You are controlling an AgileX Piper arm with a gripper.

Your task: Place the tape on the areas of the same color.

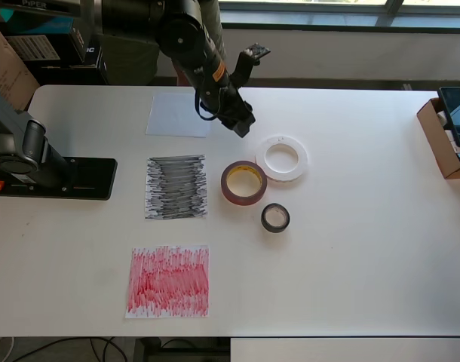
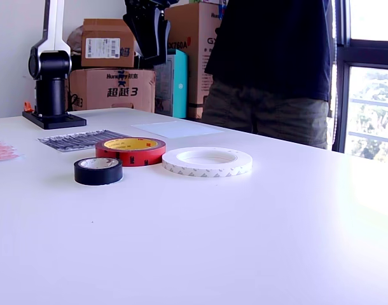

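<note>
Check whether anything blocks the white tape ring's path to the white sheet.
Nothing on the table lies between the white tape ring and the white sheet. Only the gripper hangs above that stretch in the overhead view; the red roll and black roll sit off the line.

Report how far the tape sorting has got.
Done: nothing. The white tape ring, red roll and black roll all lie on bare table, clustered together, off every sheet. In hand: nothing; the gripper hangs above the table near the white sheet, its jaws unclear. Left: all three rolls, to the white sheet, black-scribbled sheet and red-scribbled sheet.
</note>
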